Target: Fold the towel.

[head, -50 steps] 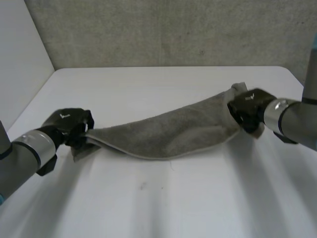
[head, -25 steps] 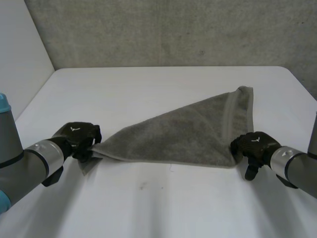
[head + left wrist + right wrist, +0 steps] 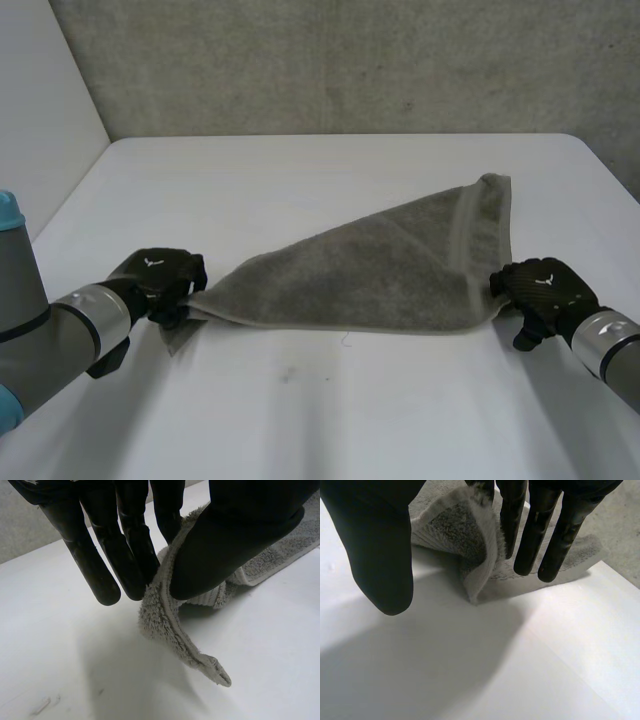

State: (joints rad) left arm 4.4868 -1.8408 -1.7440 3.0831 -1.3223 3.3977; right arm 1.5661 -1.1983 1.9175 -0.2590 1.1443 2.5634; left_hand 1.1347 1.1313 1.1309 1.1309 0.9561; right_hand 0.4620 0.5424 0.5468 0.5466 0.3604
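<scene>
The grey towel (image 3: 380, 270) lies on the white table (image 3: 330, 410) as a flat triangle, its tip toward the far right. My left hand (image 3: 155, 278) is at the towel's left corner. In the left wrist view the thumb (image 3: 235, 535) and fingers (image 3: 135, 555) pinch the towel's hemmed edge (image 3: 165, 615), and a loose end hangs to the table. My right hand (image 3: 540, 285) is at the near right corner. In the right wrist view its thumb (image 3: 380, 555) stands well apart from the straight fingers (image 3: 540, 530), with the raised towel corner (image 3: 465, 535) beside the fingers, not pinched.
Bare table top stretches in front of the towel toward the near edge and behind it to the grey back wall (image 3: 330, 60). A white side wall (image 3: 40, 130) stands at the left. Both grey forearms come in low from the near corners.
My right hand carried its towel corner from the far right down to the near right, laid it on the table and opened. The towel went from a sagging strip to a flat triangle.
</scene>
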